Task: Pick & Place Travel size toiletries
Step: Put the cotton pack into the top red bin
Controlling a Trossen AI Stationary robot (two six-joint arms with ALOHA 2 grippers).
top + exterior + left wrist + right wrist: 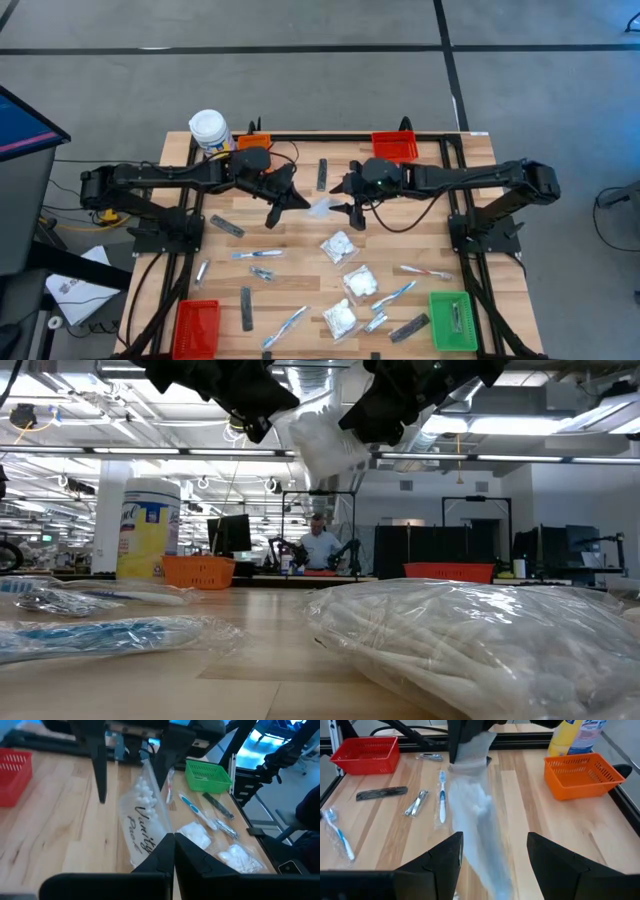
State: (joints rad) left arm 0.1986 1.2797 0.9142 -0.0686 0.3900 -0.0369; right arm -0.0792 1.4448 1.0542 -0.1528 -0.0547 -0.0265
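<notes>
One sachet (457, 318) in grn bin (437, 330) (right-front)

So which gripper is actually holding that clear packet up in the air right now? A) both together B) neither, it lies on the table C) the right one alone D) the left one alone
D: the left gripper is shut on the end of the packet lifted above the table, while the right gripper stands open with the packet hanging between its fingers, not pinched.

Bright, even overhead lighting; the low view's foreground is blurred.
</notes>
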